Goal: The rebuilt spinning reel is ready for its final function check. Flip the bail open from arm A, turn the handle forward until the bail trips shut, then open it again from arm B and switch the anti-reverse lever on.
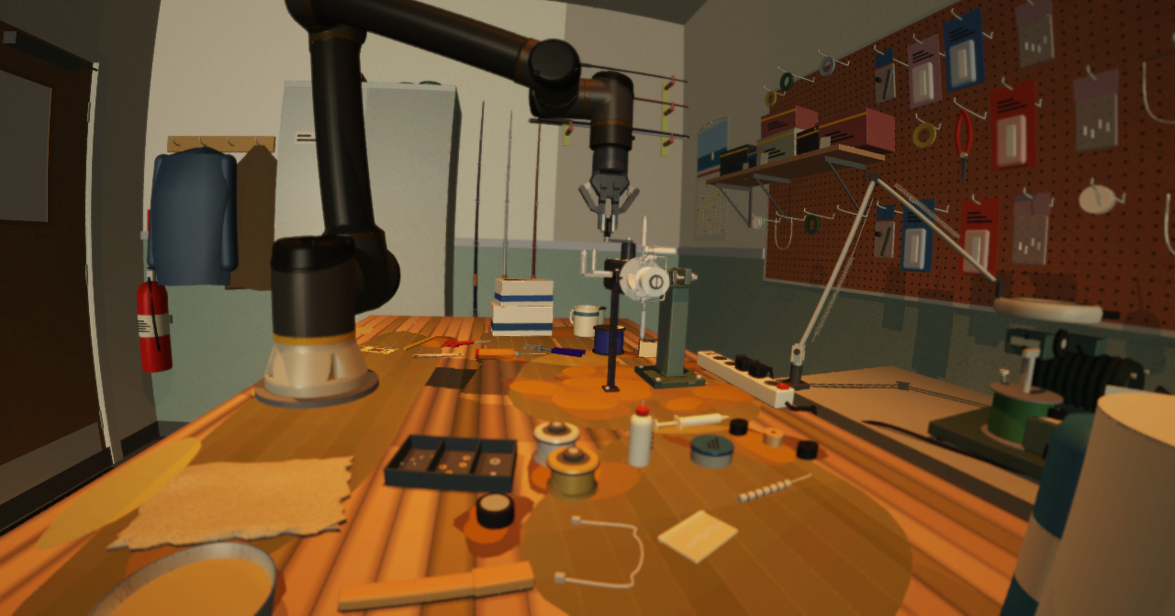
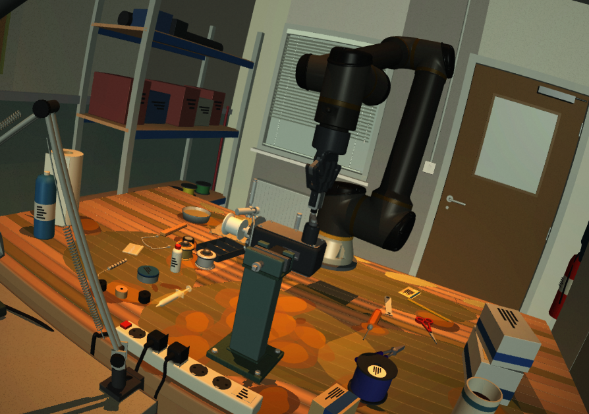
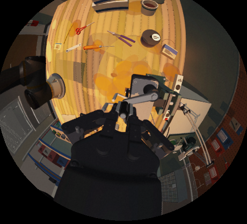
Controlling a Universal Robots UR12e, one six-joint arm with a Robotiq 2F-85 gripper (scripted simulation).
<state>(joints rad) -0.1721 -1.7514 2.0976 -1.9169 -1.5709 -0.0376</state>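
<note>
The spinning reel's bail is mostly hidden behind the reel body [image 2: 290, 250] in the second side camera. The reel [image 1: 645, 280] is clamped on a green stand [image 2: 252, 305] at mid-bench, with its white spool [image 2: 235, 224] pointing away from the arm. The handle knob [image 3: 123, 110] at the end of the crank [image 3: 141, 98] is held in my closed gripper [image 1: 606, 222], which comes straight down from above. The crank arm points toward the robot base. I cannot make out the anti-reverse lever.
A thin black post [image 1: 612, 325] stands just beside the reel. A power strip [image 2: 185, 369] lies by the stand's foot. A blue line spool [image 2: 373, 377], screwdriver [image 2: 373, 319], scissors [image 2: 425, 324] and boxes [image 2: 504, 343] lie on one side. Small parts and a tray [image 1: 452, 463] lie on the other.
</note>
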